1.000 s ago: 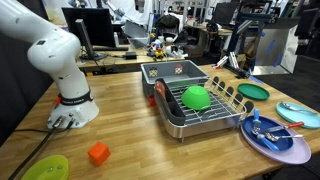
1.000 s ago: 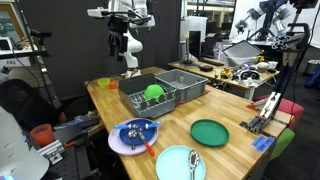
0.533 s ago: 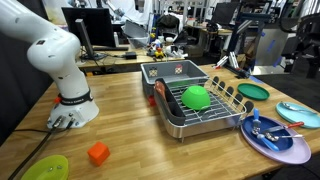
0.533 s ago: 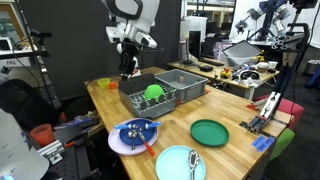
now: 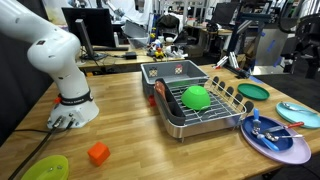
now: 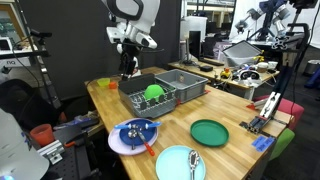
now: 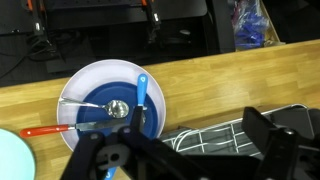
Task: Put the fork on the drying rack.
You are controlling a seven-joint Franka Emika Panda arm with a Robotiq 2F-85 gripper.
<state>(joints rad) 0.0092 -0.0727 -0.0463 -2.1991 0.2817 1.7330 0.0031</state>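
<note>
The silver wire drying rack (image 5: 200,108) stands mid-table with a green bowl (image 5: 195,97) in it; it also shows in an exterior view (image 6: 148,100) and at the bottom of the wrist view (image 7: 215,133). A blue dish (image 7: 112,108) on a pale plate (image 7: 90,75) carries a silver utensil (image 7: 85,103), two blue-handled ones (image 7: 142,93) and an orange-handled one (image 7: 42,130). I cannot tell which is the fork. My gripper (image 6: 126,70) hangs open and empty near the blue dish; in the wrist view (image 7: 198,140) its dark fingers are spread apart.
A dark grey bin (image 5: 172,72) stands behind the rack. A green plate (image 6: 209,131) and a teal plate with a spoon (image 6: 180,163) lie near the table's edge. An orange block (image 5: 98,153) and a lime plate (image 5: 45,168) lie near the robot base (image 5: 70,105).
Between one second and half a second ago the arm came down toward the table. Since then nothing has visibly moved.
</note>
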